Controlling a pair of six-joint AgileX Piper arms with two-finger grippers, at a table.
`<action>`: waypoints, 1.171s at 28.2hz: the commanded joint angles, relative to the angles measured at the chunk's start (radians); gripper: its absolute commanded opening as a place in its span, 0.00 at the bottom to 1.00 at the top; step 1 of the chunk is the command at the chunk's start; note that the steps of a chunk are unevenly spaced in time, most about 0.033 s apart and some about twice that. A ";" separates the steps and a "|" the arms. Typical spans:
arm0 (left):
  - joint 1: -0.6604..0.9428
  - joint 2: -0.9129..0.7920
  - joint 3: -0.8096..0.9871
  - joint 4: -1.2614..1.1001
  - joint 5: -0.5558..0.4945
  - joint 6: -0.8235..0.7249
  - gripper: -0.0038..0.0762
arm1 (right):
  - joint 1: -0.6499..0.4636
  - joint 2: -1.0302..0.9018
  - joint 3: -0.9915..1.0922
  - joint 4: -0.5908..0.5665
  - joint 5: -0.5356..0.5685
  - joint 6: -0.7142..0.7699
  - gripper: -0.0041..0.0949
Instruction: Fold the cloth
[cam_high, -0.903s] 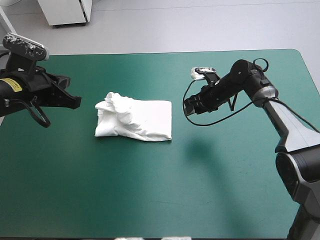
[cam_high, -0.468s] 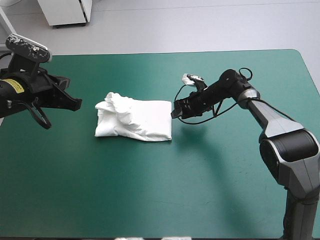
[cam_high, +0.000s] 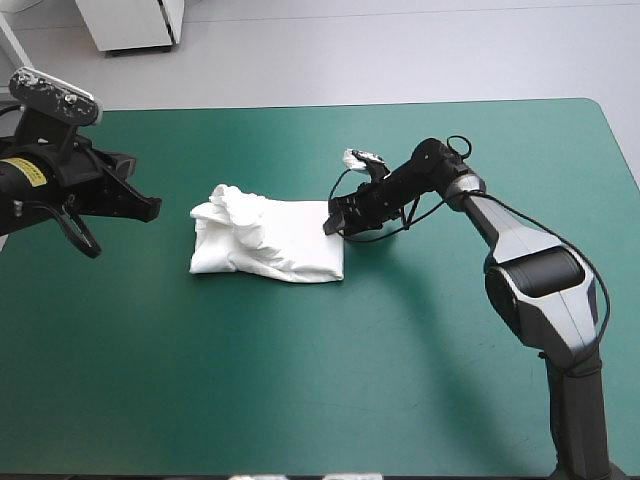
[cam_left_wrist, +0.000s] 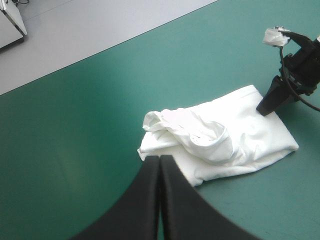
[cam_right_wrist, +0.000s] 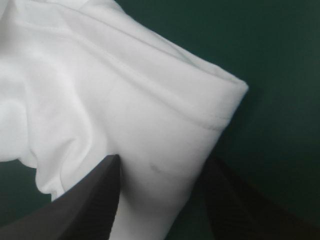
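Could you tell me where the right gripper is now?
In the high view, the right gripper is at the far right corner of the T-shirt, fingers open astride its edge.

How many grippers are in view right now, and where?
2. The left gripper, shut, hovers apart from the T-shirt's crumpled end. The right gripper, open, is at the T-shirt's opposite end, cloth between its fingers.

Teal-green table cover (cam_high: 300, 380), smooth, rounded at far-right corner
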 joint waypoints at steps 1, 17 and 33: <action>-0.008 -0.020 -0.025 -0.002 -0.064 -0.007 0.04 | 0.005 -0.045 -0.045 0.048 0.028 0.008 0.54; -0.008 -0.020 -0.025 -0.006 -0.069 -0.007 0.04 | 0.052 -0.009 -0.045 -0.148 0.093 0.008 0.03; -0.008 -0.020 -0.025 -0.055 -0.076 -0.007 0.04 | -0.172 -0.128 -0.036 -0.430 0.140 0.073 0.03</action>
